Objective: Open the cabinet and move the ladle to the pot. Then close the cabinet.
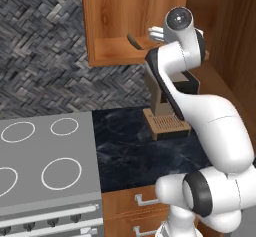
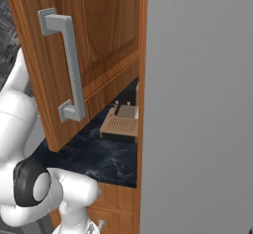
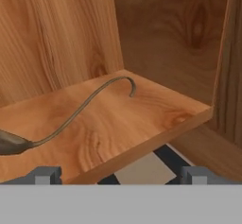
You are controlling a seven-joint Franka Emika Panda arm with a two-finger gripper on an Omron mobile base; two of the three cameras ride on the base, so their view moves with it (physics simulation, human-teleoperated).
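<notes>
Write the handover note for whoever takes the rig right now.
Gripper: open, holding nothing, at the front edge of the cabinet shelf.
Cabinet: door swung open, handle toward the right base camera.
Ladle: lying on the shelf, untouched, hooked handle end pointing deeper in.
Done: cabinet opened.
Left: grasp the ladle, carry it to the pot, close the door.
</notes>
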